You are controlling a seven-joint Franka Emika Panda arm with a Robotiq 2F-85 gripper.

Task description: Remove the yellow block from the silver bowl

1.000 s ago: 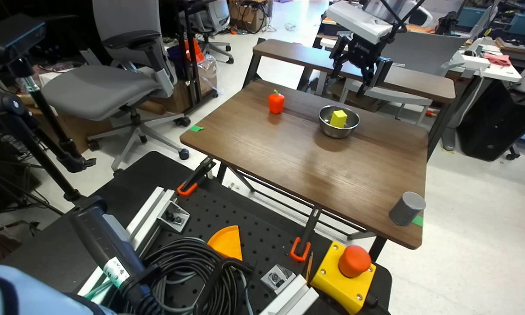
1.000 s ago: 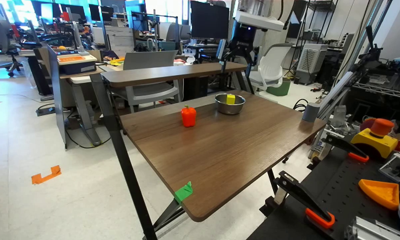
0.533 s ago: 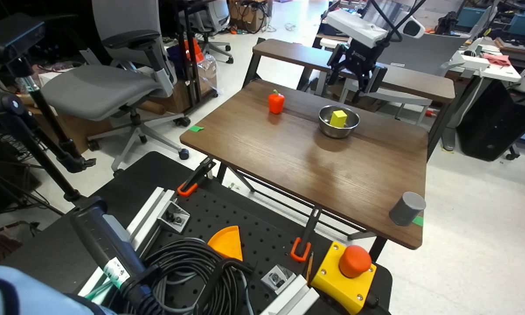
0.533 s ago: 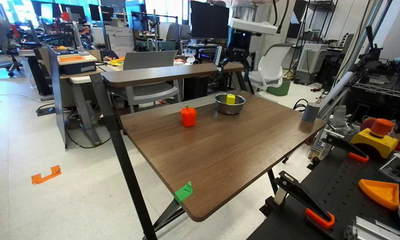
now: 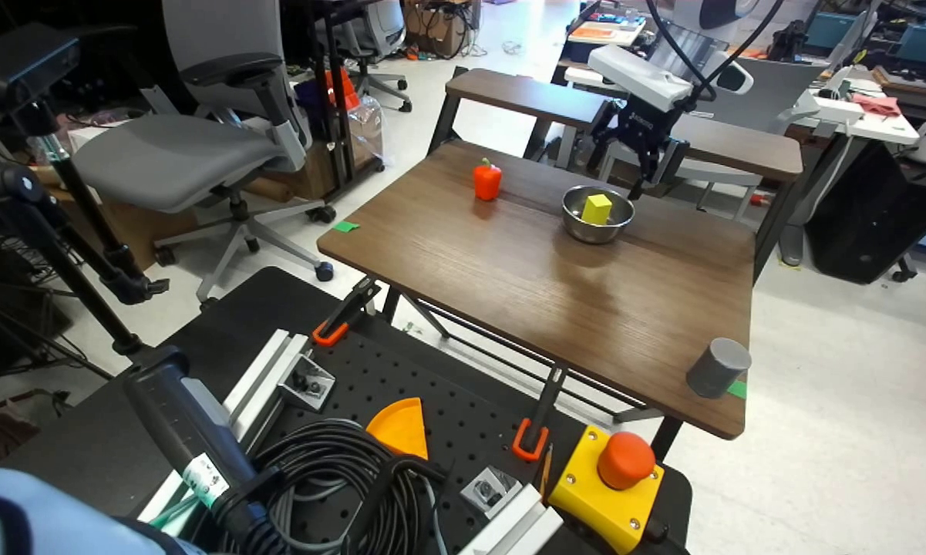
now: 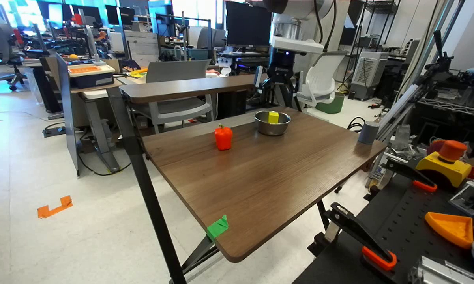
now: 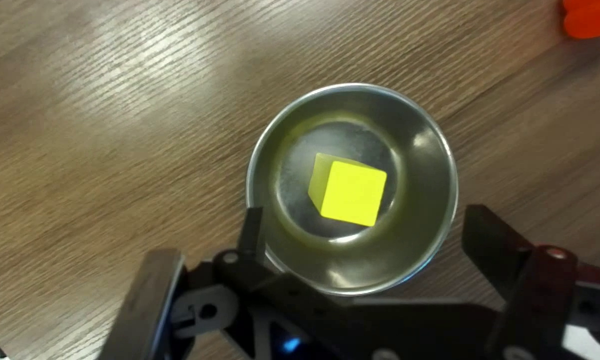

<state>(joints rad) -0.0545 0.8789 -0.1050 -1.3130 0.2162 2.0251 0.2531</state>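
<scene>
The yellow block [image 5: 596, 209] stands inside the silver bowl [image 5: 590, 233] on the brown table. In an exterior view the block [image 6: 273, 117] shows above the bowl's rim [image 6: 271, 128]. In the wrist view the block [image 7: 354, 194] sits near the middle of the bowl's floor, and the bowl's inner wall [image 7: 426, 192] is bare around it. My gripper [image 7: 364, 209] is open and empty, its fingers spread about as wide as the bowl looks. In both exterior views the gripper [image 5: 615, 177] [image 6: 277, 95] hangs above and behind the bowl, apart from it.
An orange-red pepper [image 5: 487, 180] stands on the table beside the bowl. A grey cup [image 5: 718, 368] stands at the table's near corner. A raised shelf [image 5: 524, 94] runs along the table's far edge, behind the gripper. A yellow box with a red button [image 5: 609, 493] sits on the black cart.
My gripper has come down and now hangs lower near the bowl. It stays open. The block and the bowl have not moved.
</scene>
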